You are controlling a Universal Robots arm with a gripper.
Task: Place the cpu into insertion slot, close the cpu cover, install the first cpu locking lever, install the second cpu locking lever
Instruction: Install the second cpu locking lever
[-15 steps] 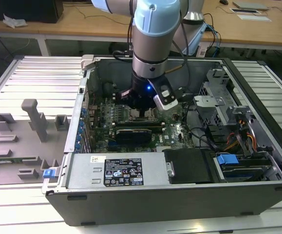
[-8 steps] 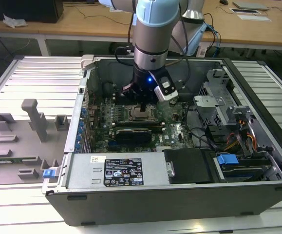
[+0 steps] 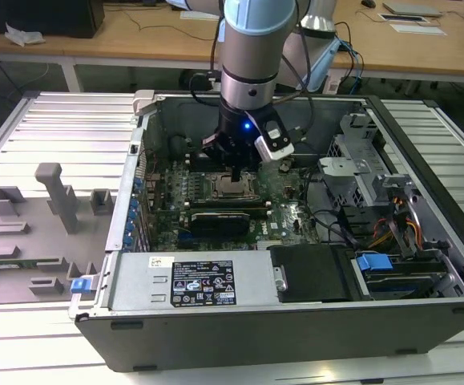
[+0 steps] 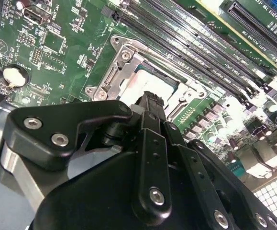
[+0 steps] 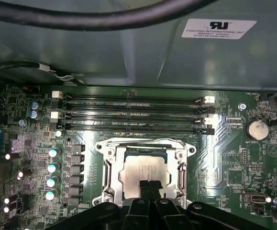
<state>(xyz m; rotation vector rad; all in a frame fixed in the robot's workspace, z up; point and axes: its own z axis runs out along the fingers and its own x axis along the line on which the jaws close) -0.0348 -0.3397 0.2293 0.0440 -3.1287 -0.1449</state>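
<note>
An open computer case (image 3: pixel 296 317) lies on its side on a ribbed metal counter (image 3: pixel 63 128). Inside, a green motherboard (image 5: pixel 234 158) carries long black memory slots (image 5: pixel 133 115) at about twelve o'clock on the board in the first wrist view, and a round coin battery (image 5: pixel 257 128) off toward two o'clock. A row of small silver capacitors (image 5: pixel 53 167) stands at nine o'clock. A blue drive clip (image 3: pixel 373 262) sits near the case's four o'clock corner in the exterior view. Grey plastic fixtures (image 3: pixel 55 196) stand on the counter at nine o'clock from the case. Wooden desks (image 3: pixel 135 32) run along behind.
</note>
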